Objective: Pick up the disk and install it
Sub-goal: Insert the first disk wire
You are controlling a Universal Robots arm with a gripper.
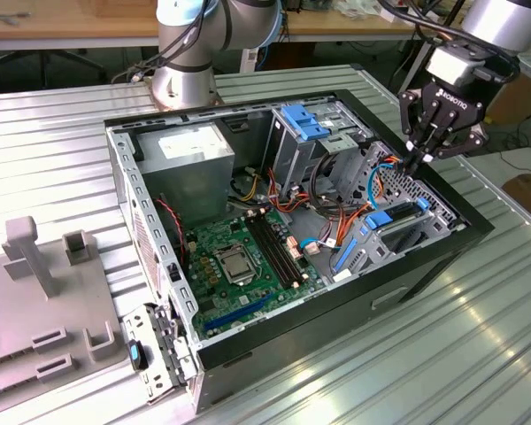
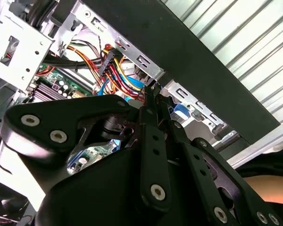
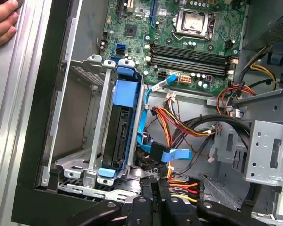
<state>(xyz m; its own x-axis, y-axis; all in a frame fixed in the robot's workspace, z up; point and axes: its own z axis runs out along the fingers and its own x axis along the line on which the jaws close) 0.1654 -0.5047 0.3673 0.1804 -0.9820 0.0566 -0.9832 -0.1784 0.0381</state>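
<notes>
pincer (image 1: pixel 416 161) hangs over the drive-bay corner of the open computer case (image 1: pixel 425 266) on the ribbed metal bench (image 1: pixel 478 354). it is closed, nothing visibly held. the disk (image 3: pixel 119 134) sits on edge in its blue carrier inside the metal drive cage (image 3: pixel 92 122), slotted between the rails. install looks largely done, but i can't tell if it's latched fully home. in both wrist views the pincer tip is just beside the power cable bundle (image 3: pixel 179 125) (red, yellow, orange, black) and near the flat blue data cable (image 3: pixel 172 154). risk as i see it: a sideways or downward move from here could hook a wire and tug a connector loose, or drag on the carrier. a person's hand (image 3: pixel 2 23) lies on the bench beside the case wall, so an arm swing that way could hit it. motherboard (image 3: pixel 188 42) lies exposed beyond the cage, and a snagged cable whipping free could scrape it.
</notes>
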